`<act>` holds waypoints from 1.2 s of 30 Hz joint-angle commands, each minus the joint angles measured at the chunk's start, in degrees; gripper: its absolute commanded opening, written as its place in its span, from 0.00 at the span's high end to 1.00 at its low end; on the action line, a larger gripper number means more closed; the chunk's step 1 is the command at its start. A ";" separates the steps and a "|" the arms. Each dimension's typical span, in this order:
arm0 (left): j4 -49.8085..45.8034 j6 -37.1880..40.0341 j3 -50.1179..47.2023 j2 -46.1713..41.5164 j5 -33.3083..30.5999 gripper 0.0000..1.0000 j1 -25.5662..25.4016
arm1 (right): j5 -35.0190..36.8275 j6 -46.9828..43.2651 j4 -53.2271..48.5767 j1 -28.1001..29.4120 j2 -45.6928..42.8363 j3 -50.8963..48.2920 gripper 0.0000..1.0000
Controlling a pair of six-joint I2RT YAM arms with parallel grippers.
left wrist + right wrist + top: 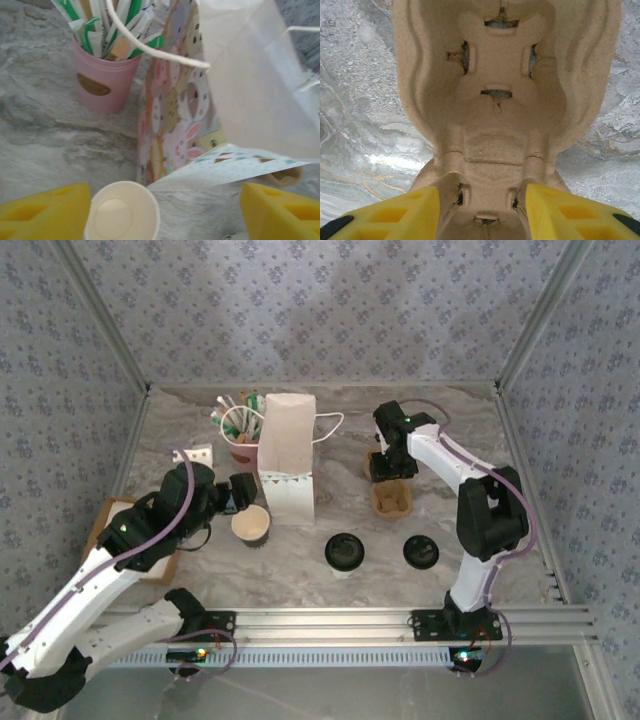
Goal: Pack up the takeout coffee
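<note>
left gripper (165,212): jaws wide, high above open cream paper cup (122,215) on marble table (45,145), not clamped | just behind: upright white paper bag (240,75), pink cup of straws (102,80) beside it | right gripper (482,212): over brown pulp cup carrier (495,100), grip unclear | front: black round lid (345,551), second black lid (420,551)

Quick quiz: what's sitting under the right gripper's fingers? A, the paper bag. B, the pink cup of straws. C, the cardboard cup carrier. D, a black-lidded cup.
C: the right wrist view shows the molded cardboard cup carrier lying on the table, with the right gripper at its near end, both yellow fingers over it.
</note>
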 commanded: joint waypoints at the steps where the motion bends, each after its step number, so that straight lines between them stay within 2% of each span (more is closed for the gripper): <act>1: -1.39 -1.39 -1.12 -1.22 -2.70 0.28 0.68 | 1.18 -0.98 -1.31 -0.56 1.87 1.64 0.51; 7: -1.90 -2.21 -3.89 -1.05 -1.23 0.34 3.85 | 1.27 -1.00 -0.18 -1.06 3.13 2.16 0.51; 18: 0.48 -1.87 -7.11 1.71 5.29 0.38 9.94 | 1.10 -1.00 -0.08 -1.50 4.79 3.03 0.52; 33: 4.69 -0.98 -9.17 6.42 10.80 0.40 12.41 | 1.11 -1.04 -0.26 -1.37 6.21 3.78 0.52; 36: 5.27 -0.97 -9.39 7.06 11.42 0.40 12.41 | 1.50 -1.00 -0.46 -1.10 6.14 3.84 0.55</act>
